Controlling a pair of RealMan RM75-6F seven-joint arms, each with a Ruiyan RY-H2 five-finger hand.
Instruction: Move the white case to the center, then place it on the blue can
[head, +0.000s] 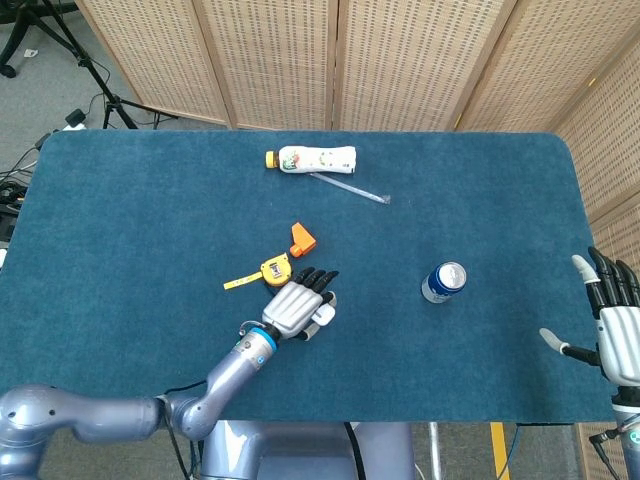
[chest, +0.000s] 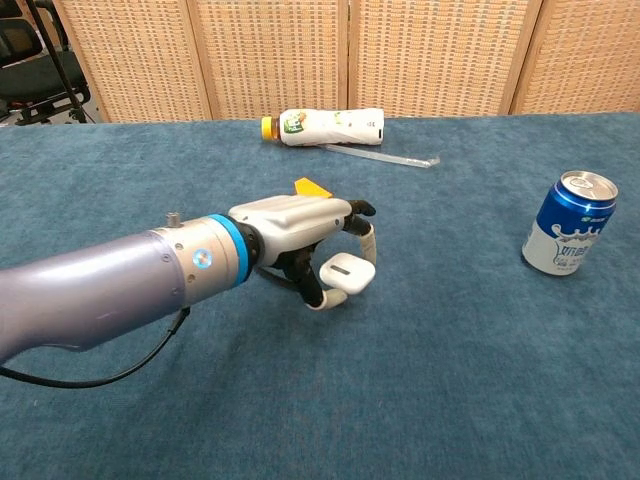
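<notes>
Left hand (chest: 300, 228) holds the white case (chest: 345, 271) pinched between thumb and fingers, low over the mat (head: 130, 220) near table centre, just right of the yellow tape (head: 275, 270) and orange block (head: 302, 238). Blue can (chest: 566, 235) stands upright well to the right with open mat between; its white print is too small to read, as is the label on the bottle (head: 318, 159) lying on its side near the far edge beside a clear strip (head: 350, 189). Right hand (head: 615, 325) sits at the table's right edge, fingers spread, holding nothing.
</notes>
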